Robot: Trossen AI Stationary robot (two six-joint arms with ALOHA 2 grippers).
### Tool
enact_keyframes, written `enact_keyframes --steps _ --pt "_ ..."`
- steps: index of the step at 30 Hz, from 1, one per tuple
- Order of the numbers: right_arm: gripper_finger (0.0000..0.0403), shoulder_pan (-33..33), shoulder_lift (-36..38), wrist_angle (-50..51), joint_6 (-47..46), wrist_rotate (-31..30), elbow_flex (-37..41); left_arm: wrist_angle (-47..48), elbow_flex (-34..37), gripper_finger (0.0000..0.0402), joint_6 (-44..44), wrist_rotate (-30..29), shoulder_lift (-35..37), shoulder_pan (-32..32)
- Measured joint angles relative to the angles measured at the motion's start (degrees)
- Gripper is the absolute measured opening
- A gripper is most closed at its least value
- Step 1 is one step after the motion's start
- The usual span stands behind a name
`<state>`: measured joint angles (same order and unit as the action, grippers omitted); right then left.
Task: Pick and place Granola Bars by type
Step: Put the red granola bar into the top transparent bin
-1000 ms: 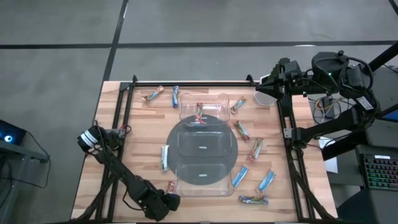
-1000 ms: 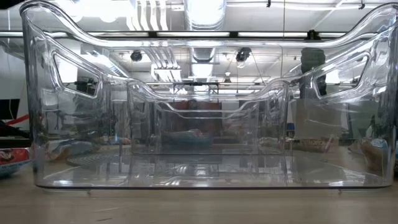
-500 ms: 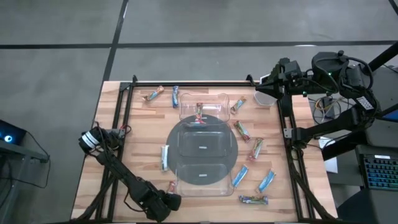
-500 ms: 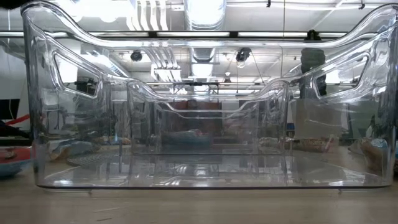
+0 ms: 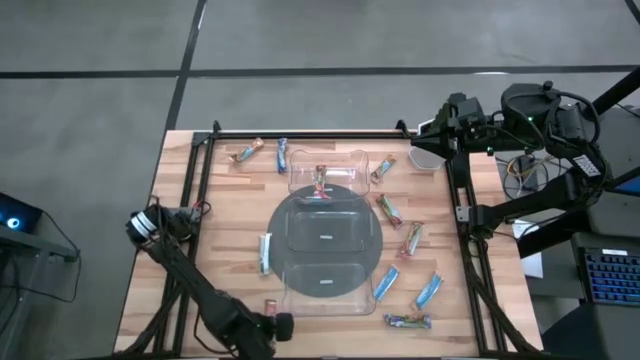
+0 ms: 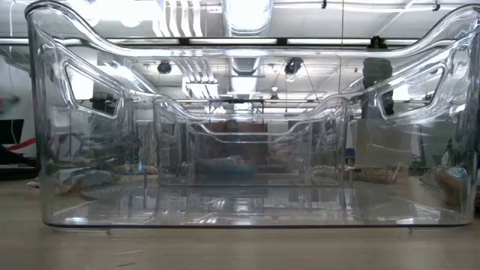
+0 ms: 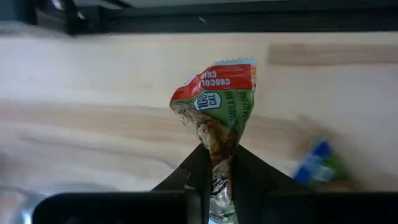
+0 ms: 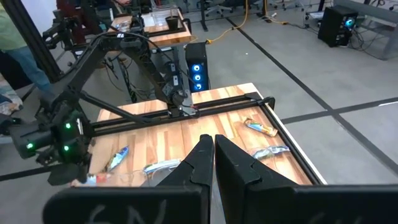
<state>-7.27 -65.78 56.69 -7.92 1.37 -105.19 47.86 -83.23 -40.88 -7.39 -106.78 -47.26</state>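
Several foil-wrapped granola bars lie flat on the wooden table around a clear plastic tray; one lies in the tray's far compartment. Near the table's front edge, left of the tray, my left gripper is shut on a red-and-green bar. My right gripper is shut on nothing and waits beyond the table's far right corner. My left gripper pinches one end of the red-and-green bar between its two fingers, coming from above. The wrapper is squeezed narrow and crumpled where the fingers close on it. The rest of the bar sticks out past the fingertips, and appears clear of the table.
Loose bars lie left of the tray, at the far left and down the right side. Black rails run along the table's left, far and right edges. In the low view the tray fills the picture.
My left gripper has shut on the red-and-green bar beside the tray's near left corner and raised it. The bar, which lay on the table at the low view's left edge, is gone from there now. The gripper has shifted slightly toward the table's front edge.
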Motion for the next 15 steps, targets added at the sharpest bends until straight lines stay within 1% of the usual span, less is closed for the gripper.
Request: enact_keyframes --steps 6,10,13,15 --pt "0.0008 0.00 0.00 0.00 1.03 0.02 0.00 14.07 -4.87 0.0028 6.36 0.11 0.04 -2.42" --pt "0.0008 0.00 0.00 0.00 1.09 0.02 0.00 24.48 -10.44 0.0027 10.58 0.39 0.11 -3.73" --pt "0.0008 0.00 0.00 0.00 1.09 0.06 0.00 32.52 -15.45 0.0028 17.13 -0.66 1.38 -3.52" --pt "0.0008 0.00 0.00 0.00 1.24 0.11 0.00 36.36 -18.51 0.0027 21.89 -2.97 3.00 -2.96"
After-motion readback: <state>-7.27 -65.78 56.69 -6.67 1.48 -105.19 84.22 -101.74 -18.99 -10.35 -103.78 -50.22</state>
